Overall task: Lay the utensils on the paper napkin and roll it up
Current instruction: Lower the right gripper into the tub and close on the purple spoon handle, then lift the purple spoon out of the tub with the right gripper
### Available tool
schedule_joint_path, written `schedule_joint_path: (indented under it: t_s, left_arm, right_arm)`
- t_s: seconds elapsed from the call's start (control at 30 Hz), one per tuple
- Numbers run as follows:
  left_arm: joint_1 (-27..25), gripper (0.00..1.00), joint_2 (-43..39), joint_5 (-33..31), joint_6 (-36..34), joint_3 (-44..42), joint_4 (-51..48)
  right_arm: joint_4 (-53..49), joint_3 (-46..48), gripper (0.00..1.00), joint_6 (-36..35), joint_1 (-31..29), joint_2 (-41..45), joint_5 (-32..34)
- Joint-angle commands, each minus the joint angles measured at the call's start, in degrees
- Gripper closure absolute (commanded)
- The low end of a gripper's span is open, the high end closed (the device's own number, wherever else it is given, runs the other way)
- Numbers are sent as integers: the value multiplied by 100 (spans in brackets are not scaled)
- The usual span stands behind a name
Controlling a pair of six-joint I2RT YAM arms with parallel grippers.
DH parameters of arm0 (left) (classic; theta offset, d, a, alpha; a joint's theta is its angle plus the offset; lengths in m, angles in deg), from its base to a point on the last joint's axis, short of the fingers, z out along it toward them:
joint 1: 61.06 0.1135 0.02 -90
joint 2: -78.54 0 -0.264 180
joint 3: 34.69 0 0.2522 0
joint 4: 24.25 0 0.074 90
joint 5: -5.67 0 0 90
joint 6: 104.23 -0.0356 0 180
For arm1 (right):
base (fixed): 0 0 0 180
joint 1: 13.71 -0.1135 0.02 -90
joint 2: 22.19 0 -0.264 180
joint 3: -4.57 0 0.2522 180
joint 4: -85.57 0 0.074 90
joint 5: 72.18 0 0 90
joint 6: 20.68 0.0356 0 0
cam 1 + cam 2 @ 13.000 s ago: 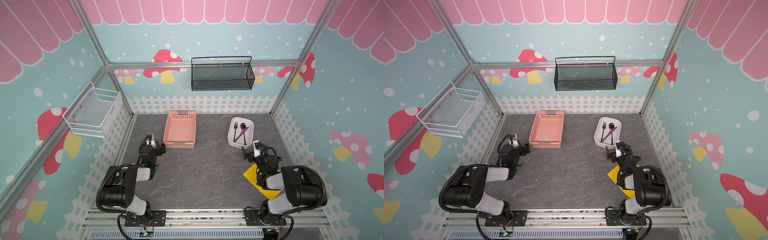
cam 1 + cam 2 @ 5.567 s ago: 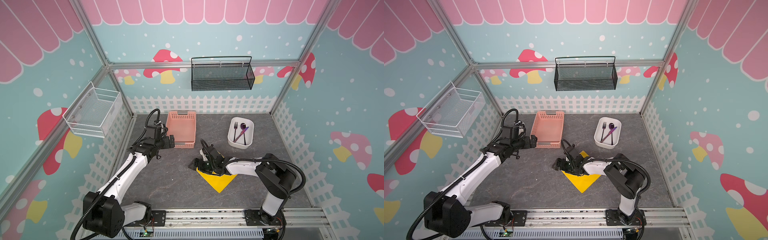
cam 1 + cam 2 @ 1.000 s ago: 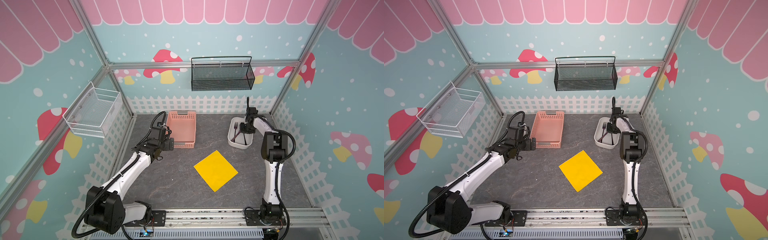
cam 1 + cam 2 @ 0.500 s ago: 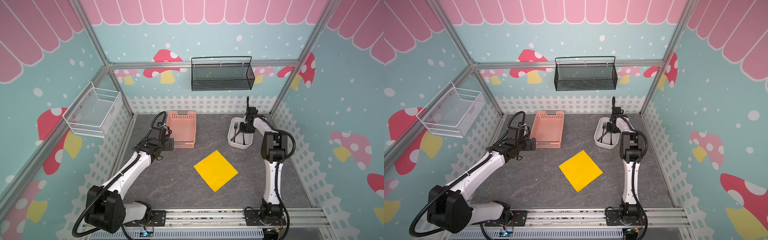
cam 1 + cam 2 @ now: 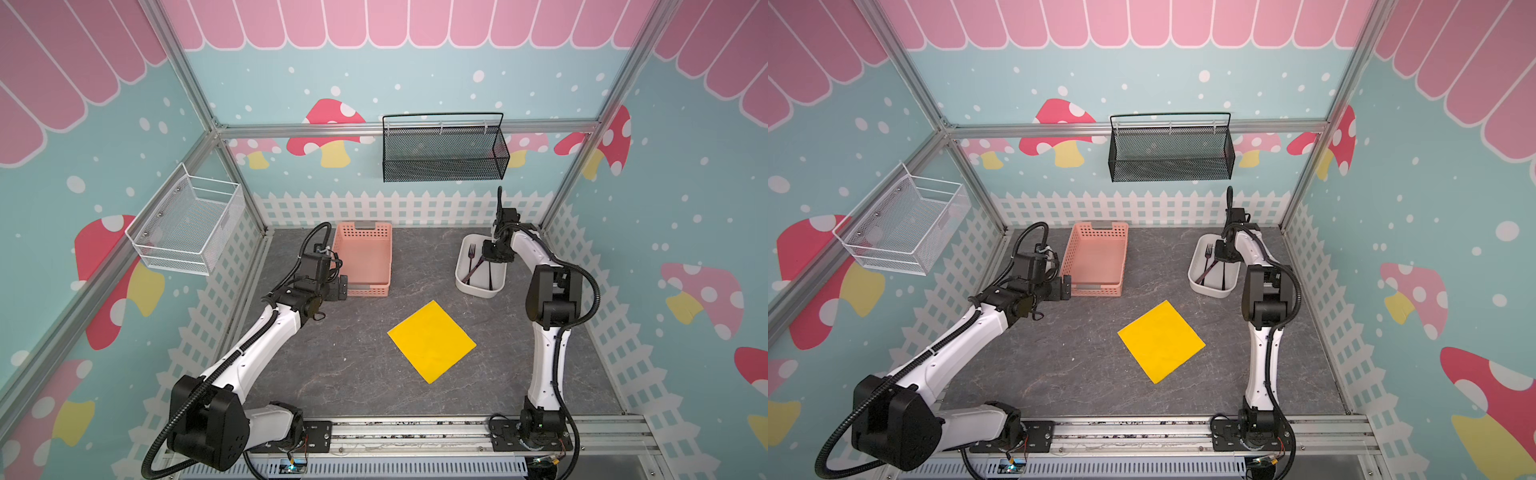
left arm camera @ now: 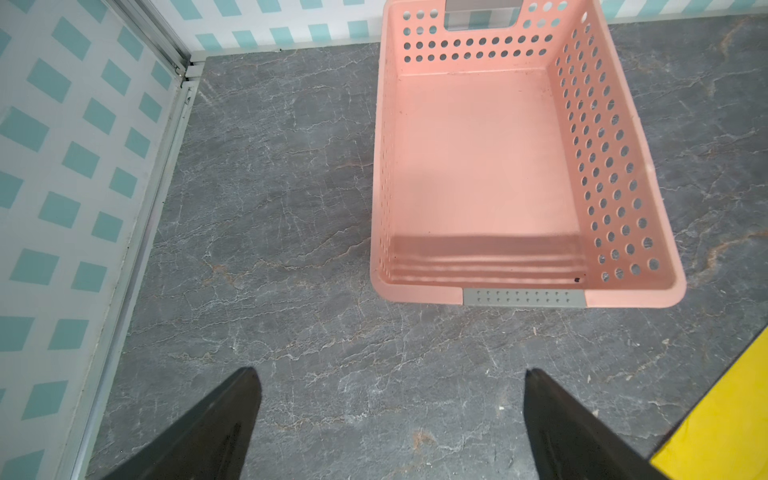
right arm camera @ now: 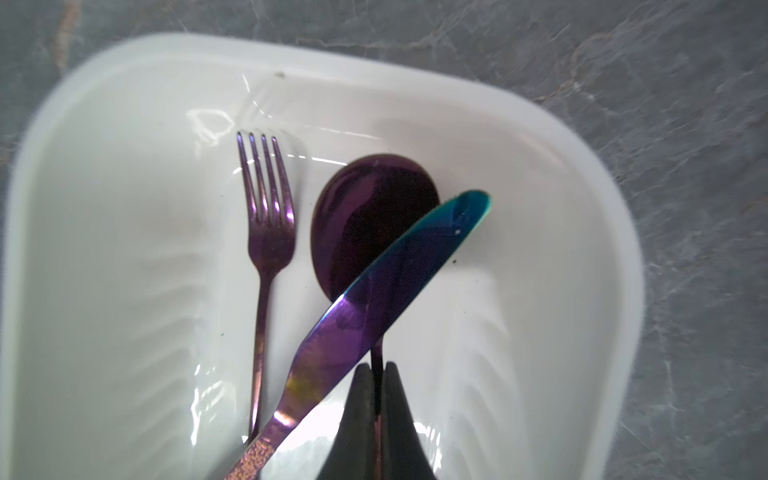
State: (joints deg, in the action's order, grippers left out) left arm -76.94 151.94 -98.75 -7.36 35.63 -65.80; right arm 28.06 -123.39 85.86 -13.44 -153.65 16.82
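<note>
The 3 utensils lie in a white tray near the back right corner of the worktop. The fork lies under the knife's handle, tines toward the tray's far wall, with bare tray floor beside it. The knife crosses slantwise over the bowl of the spoon. The right gripper is closed narrow, its 2 fingers pinching the spoon's thin stem just behind the bowl.

The paper napkin lies flat, turned corner-on to the front edge, near the worktop's middle. Bare worktop surrounds it on every side, and it is well apart from the tray and from the pink basket at the back edge.

The right arm rises from the front right edge, elbow high, with its wrist bent down into the tray. The left arm stretches from the front left toward the back. The left gripper is spread wide and holds nothing, near the basket's front left corner.

In both top views the right gripper hides the spoon's bowl. The right wrist view cuts off all 3 handle ends, and the left wrist view shows only 1 corner of the napkin.
</note>
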Motion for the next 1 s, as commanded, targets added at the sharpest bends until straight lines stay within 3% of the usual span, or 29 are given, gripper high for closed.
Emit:
schedule_joint_path:
  t_s: [0.0,0.97]
  left_arm:
    - [-20,0,-107,75,-35,159,-33]
    - [-16,0,-222,73,-31,161,-33]
  right_arm:
    - [-198,-47,100,-45,-49,311,62]
    - [-917,-1011,100,-142,-47,709,582]
